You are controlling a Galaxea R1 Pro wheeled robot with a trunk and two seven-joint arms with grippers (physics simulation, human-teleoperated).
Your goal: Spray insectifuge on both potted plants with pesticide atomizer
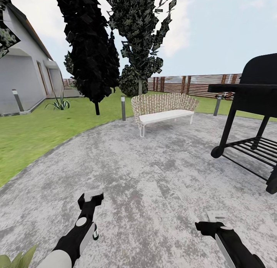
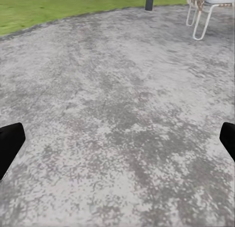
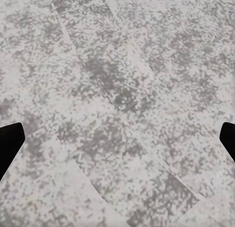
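Both my tools, left (image 1: pixel 93 195) and right (image 1: pixel 215 218), hang spread and empty over the gravel patio (image 1: pixel 154 171). A bench (image 1: pixel 163 108) stands at the patio's far edge, a grill (image 1: pixel 254 118) beside it, lawn (image 1: pixel 34 133) beyond.

Flat, even daylight fills the scene under a pale, hazy sky (image 1: pixel 223 25); no sun direction reads. The mottled grey gravel patio (image 1: pixel 154 171) carries no cast shadows, even beneath the black wheeled barbecue grill (image 1: pixel 254 106). The head view bows toward its edges. Both wrist views look soft and grainy.
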